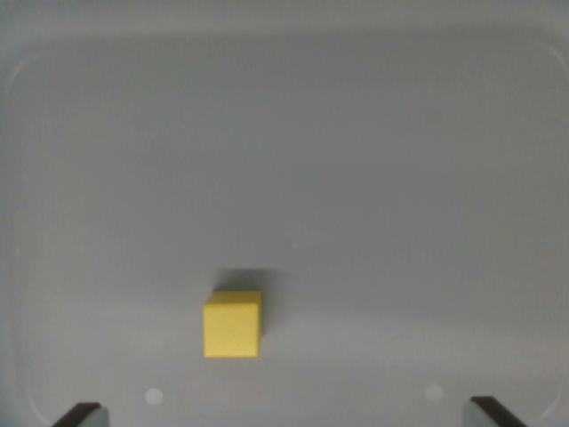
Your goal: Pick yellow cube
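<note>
Yellow cube [233,324] sits lower centre of frame on the grey tray [356,178], left of midline between my gripper [289,414] fingertips, which stand wide apart at the bottom corners; I should shift toward frame left to centre it, then descend squarely before closing.

A pale grey tray-like surface [284,133] with a faint raised rim and rounded corners fills the wrist view, and the only thing resting on it is a yellow cube [233,324], sitting flat at about seven o'clock from the centre, casting a soft shadow toward twelve o'clock.
</note>
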